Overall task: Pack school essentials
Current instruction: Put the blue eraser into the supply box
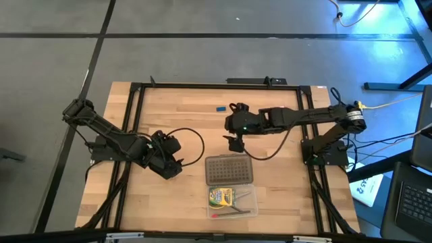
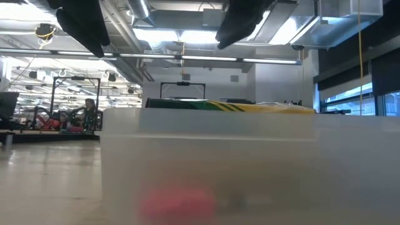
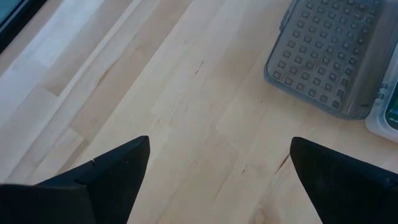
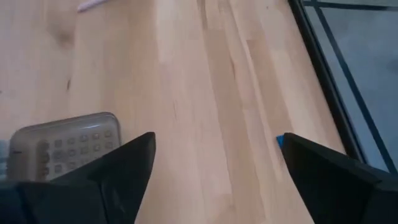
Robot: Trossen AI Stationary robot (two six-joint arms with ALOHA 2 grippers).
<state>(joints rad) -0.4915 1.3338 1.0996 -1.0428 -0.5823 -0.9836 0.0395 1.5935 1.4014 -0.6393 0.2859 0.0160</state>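
This is a robotics lab or a big open workshop hall; the wooden table (image 1: 169, 202) stands on a grey concrete floor (image 1: 202, 61) with dark seams, and a black metal frame (image 1: 216, 86) runs along its edges; cables (image 1: 388, 104) trail off at about 3 o'clock, near a laptop keyboard (image 1: 412, 202); across the room, bare ceiling ducts (image 2: 140, 12) and strip lights (image 2: 187, 59) hang overhead; at 9 o'clock other rigs (image 2: 59, 100) stand.
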